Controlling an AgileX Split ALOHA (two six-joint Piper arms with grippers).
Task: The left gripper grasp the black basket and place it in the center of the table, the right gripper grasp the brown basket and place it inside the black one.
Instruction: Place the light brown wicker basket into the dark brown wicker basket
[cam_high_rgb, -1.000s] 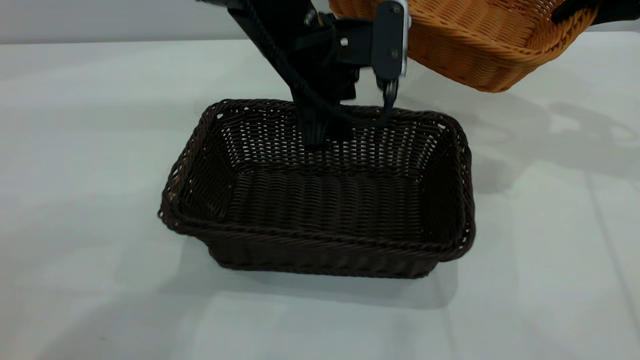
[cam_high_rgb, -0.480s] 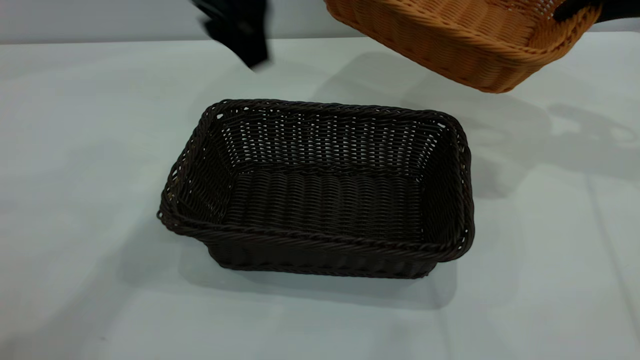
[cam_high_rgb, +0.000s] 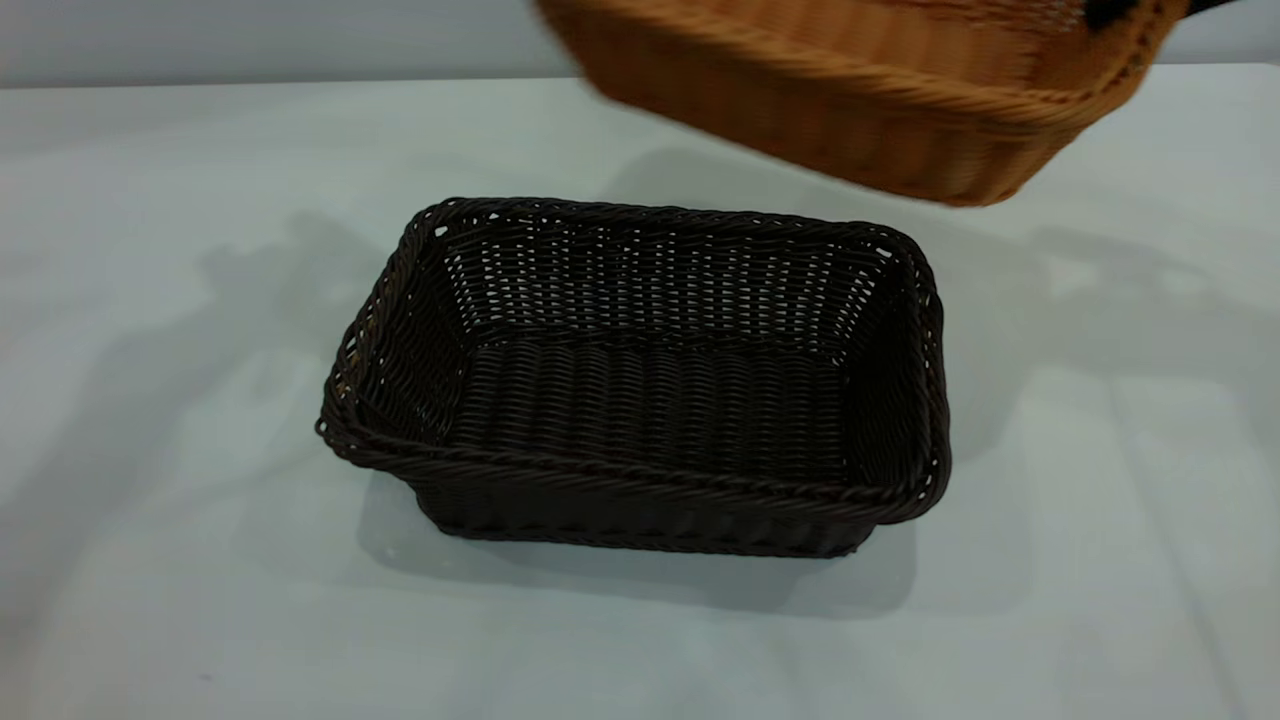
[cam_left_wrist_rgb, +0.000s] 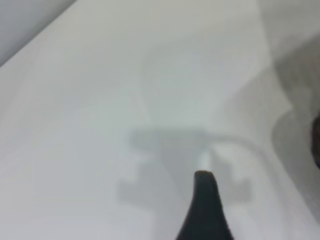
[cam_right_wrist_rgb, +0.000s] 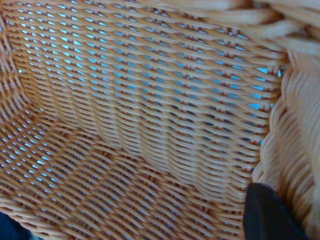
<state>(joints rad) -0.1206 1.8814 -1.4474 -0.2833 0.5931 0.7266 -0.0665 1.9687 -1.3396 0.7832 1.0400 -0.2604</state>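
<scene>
Black basket (cam_high_rgb: 640, 380) sits upright mid-table (cam_high_rgb: 150, 300), nothing in it, long side facing the exterior camera. Brown basket (cam_high_rgb: 860, 100) is airborne — up behind the black one and off to its right-hand side, tilted, clear of the black rim, not touching table. I've got it by its far right rim: my right gripper (cam_high_rgb: 1120, 12) shows only as a dark bit at the top edge of the exterior view, sitting on the braided edge. My right wrist camera looks straight into the brown weave, inside wall and floor, with one dark fingertip (cam_right_wrist_rgb: 267, 215) against the inside of the wall by the rim. So the fingers are pinched on that rim, narrow gap, basket hanging from them. My left gripper (cam_left_wrist_rgb: 205, 210) is out of the exterior view; its wrist camera shows a single dark finger over bare table and its own shadow — can't tell how wide it stands; nothing visible in it.
</scene>
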